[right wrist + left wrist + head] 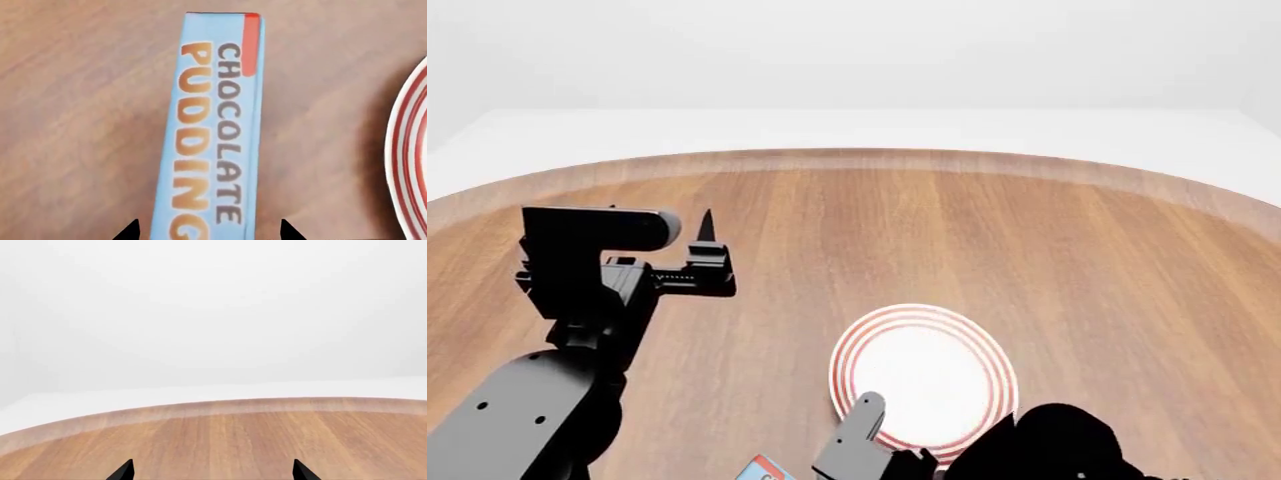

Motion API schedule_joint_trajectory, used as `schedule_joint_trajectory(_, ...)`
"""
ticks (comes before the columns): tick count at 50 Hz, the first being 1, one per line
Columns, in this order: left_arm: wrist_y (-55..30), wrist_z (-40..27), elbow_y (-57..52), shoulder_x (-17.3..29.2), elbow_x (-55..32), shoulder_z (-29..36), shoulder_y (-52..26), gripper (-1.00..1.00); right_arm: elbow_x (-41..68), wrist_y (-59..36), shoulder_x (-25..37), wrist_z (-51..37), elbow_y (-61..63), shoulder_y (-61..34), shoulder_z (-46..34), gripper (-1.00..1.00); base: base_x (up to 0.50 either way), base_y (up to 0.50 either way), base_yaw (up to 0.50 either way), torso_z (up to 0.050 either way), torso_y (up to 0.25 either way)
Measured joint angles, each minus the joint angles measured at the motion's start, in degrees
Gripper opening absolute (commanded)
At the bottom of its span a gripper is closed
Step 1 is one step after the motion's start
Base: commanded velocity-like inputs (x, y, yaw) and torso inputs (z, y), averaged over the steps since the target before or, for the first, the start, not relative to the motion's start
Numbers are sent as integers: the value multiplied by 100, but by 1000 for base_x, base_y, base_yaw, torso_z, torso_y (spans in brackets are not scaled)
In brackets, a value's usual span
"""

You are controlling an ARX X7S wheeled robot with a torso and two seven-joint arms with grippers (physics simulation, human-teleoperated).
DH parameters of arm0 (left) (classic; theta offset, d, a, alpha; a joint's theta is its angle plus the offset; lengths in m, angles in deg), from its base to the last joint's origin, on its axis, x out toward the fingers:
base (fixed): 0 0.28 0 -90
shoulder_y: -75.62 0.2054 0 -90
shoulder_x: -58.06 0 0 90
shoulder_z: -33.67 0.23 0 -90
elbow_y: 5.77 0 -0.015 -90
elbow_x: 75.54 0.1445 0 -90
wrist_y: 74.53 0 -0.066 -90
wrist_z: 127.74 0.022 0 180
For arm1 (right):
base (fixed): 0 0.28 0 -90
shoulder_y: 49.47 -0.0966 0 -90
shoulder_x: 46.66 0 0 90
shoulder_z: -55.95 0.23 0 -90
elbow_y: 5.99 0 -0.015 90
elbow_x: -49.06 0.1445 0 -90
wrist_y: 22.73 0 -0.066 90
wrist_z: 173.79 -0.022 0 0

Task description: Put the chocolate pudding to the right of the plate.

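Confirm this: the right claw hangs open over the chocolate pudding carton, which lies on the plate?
Not quite. The right wrist view shows the chocolate pudding on the wooden table beside the plate, not on it. The right claw is open over it.

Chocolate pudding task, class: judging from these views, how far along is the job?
Done: nothing placed yet. The chocolate pudding sits on the wooden table, on the left side of the plate in the head view. In hand: the right gripper hovers over the box, its fingers open on either side of it. The left gripper is open and idle. Left: grasp, lift, carry across and set down right of the plate.
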Motion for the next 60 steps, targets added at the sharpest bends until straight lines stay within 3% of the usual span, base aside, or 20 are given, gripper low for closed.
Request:
schedule_joint_trajectory(3,13,-2,10,4,-3,5,5,100,-127,29,-20,126,-75,16,-93,100,0,0,0,0,0)
schedule_joint_trajectory(4,17,-3,14,5,-5,7,7,100,-166,39,-24,161,-92,20,-122,-100,0,0,0,0,0)
schedule_joint_trajectory(27,43,-46,29,33,-50,33,19,100,-305,198,63,-116,18,-92,-143,-100,0,0,0,0,0)
schedule_joint_trajectory(60,25,-113,-2,88,-136,41,-5,100,2362,18,528,-2591,576,-1209,383,-100,0,0,0,0,0)
